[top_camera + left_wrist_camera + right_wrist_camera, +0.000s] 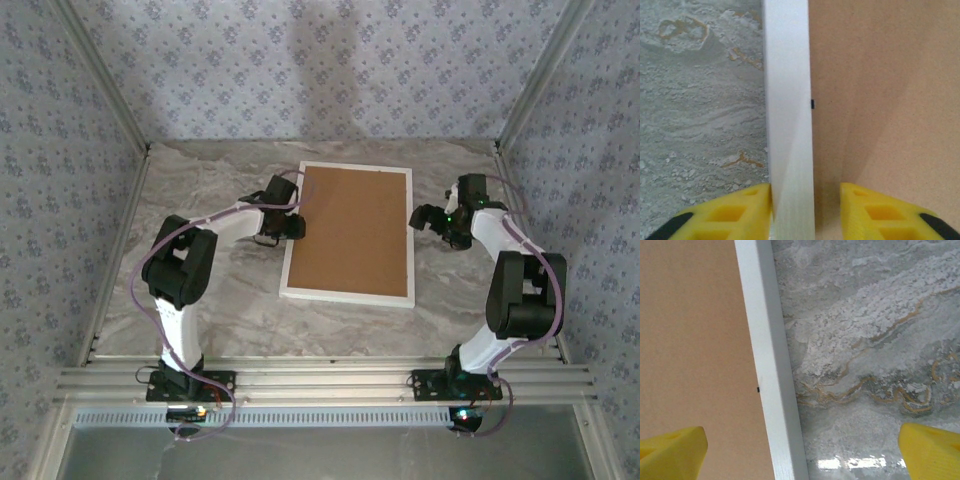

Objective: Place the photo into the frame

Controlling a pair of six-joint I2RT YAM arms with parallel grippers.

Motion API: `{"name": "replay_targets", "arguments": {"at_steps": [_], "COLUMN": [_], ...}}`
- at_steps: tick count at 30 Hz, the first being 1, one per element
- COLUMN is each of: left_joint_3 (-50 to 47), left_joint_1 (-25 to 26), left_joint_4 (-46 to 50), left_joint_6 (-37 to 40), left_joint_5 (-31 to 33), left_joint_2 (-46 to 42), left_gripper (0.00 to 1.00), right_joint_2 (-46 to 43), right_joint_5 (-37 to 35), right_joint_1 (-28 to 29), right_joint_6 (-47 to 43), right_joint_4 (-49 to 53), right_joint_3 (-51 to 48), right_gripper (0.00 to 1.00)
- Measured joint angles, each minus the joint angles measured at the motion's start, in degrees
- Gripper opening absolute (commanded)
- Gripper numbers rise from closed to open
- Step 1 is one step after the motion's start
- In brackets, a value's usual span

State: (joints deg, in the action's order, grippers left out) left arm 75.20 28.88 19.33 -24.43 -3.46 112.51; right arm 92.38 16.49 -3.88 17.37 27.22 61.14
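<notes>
1. Between our left jaws (pixel 806 200) the left rail of the frame (pixel 790 125) runs straight ahead. One yellow fingertip (pixel 747 207) is against the rail's outer edge on the bench side. The other is over the brown backing board (pixel 885 100), with a gap to the rail. These jaws are apart, straddling the rail and clamped on nothing.
2. Our right jaws (pixel 802 445) are spread much wider over the opposite rail (pixel 767 370). One fingertip is above the board and the other is well out over the marbled bench (pixel 865 340), and they too hold nothing.
3. From above, the frame (pixel 345 297) lies flat and back-up in the middle of the bench (pixel 250 310), with the backing board (pixel 350 230) inside its moulding. Its long axis points away from our bases. The left gripper (pixel 292 224) is at its left long side and the right gripper (pixel 432 218) is just beside its right long side.
4. Whether the photo already lies beneath the board, we cannot tell.
5. A small dark mark (pixel 812 104) sits on the seam between rail and board ahead of each pair of jaws, too small to identify.
6. We judge that the coming move turns on this straddle. Each rail lies lengthwise between the fingers, so closing would pinch across its narrow width. The left arm is the nearer and better aligned. The right would need to narrow a good deal first.
</notes>
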Motion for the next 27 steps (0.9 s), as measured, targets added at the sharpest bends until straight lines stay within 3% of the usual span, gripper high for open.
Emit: {"name": "replay_targets", "arguments": {"at_steps": [2,10,15,17,20,23,27], "left_joint_3": [-0.2,-6.6,-9.7,-10.3,-10.7,-10.9,-10.9], "left_joint_1": [-0.4,-3.0,-4.0,-4.0,-4.0,-4.0,-4.0], "left_joint_4": [-0.1,-4.6,-4.5,-4.6,-4.8,-5.0,-5.0], "left_joint_6": [-0.4,-1.1,-1.5,-1.6,-1.6,-1.5,-1.0], "left_joint_5": [0.1,-0.2,0.6,0.5,0.5,0.5,0.5], "left_joint_2": [-0.2,-4.2,-6.8,-7.3,-7.6,-7.7,-7.7], "left_gripper": [0.23,0.15,0.1,0.1,0.09,0.01,0.0], "right_joint_2": [0.0,2.6,8.8,11.8,16.0,20.8,27.2], "right_joint_5": [0.5,1.4,2.4,2.7,2.9,2.8,2.3], "right_joint_1": [0.0,1.1,1.6,1.9,2.7,3.9,5.4], "right_joint_6": [0.2,0.4,0.8,0.9,0.8,0.8,0.8], "right_joint_4": [-0.6,-1.5,-1.4,-1.5,-1.4,-0.7,1.3], "right_joint_3": [0.0,1.6,8.3,11.9,16.7,22.3,30.3], "right_gripper": [1.0,0.99,0.68,0.62,0.62,0.63,0.65]}}
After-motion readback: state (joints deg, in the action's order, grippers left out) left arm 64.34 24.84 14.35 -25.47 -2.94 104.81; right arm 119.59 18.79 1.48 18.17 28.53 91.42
